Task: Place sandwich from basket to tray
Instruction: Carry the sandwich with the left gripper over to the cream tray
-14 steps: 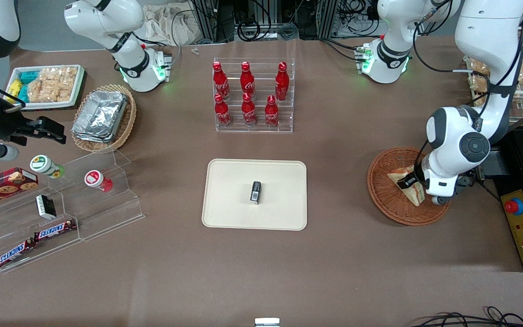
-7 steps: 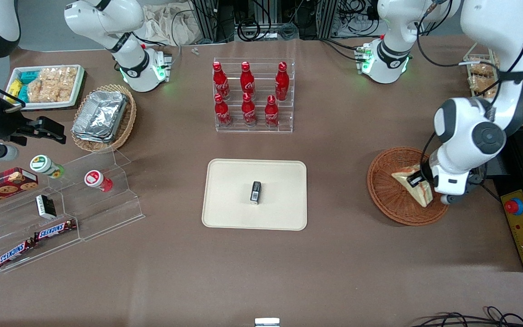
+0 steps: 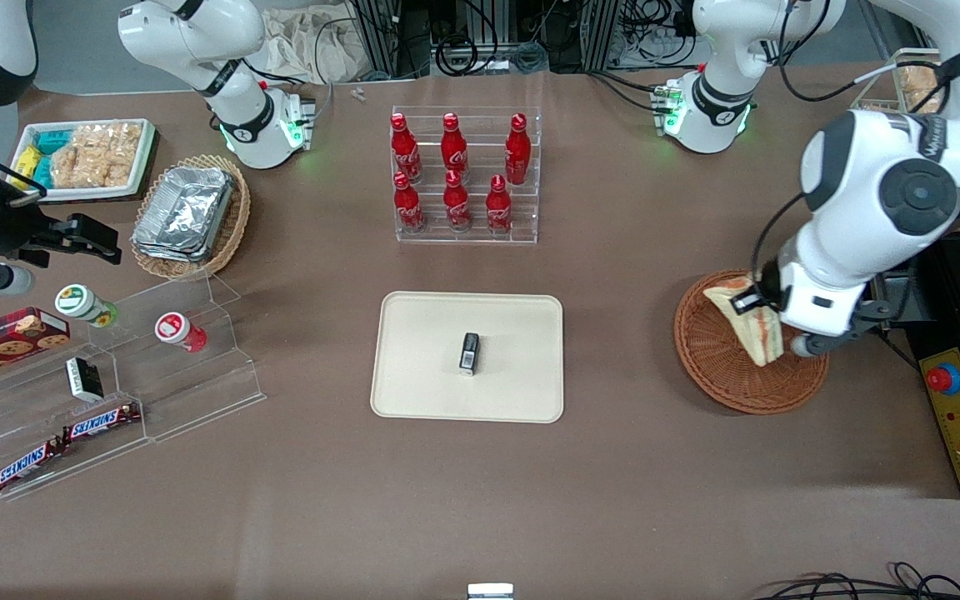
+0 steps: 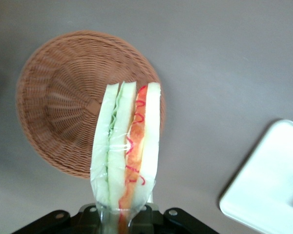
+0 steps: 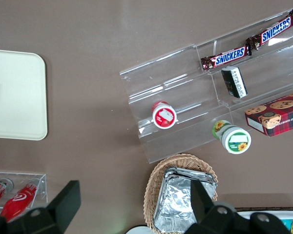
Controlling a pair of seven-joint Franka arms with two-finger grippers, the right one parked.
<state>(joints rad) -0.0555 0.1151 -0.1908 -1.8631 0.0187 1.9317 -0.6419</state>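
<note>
One sandwich (image 4: pixel 128 146) pinched in the gripper (image 3: pixel 753 310), lifted over the basket (image 3: pixel 717 367); next, carry it to the tray (image 3: pixel 422 350).

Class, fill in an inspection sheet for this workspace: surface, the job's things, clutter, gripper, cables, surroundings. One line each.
Surface: brown table, flat.
Sandwich: gripped at one end, lifted above the basket.
Basket: round wicker, nothing seen inside it.
Tray: cream, mid-table, holds a small black box.
Clutter: cola bottles in a clear rack; foil containers in a tan basket; snack tray; Snickers bars and cups on an acrylic stand.
Gripper: over the basket, jaws shut on the sandwich.
Cables: bundles past the table's edge farthest from the camera; one along the working arm.
Surroundings: emergency-stop button toward the working arm's end.
</note>
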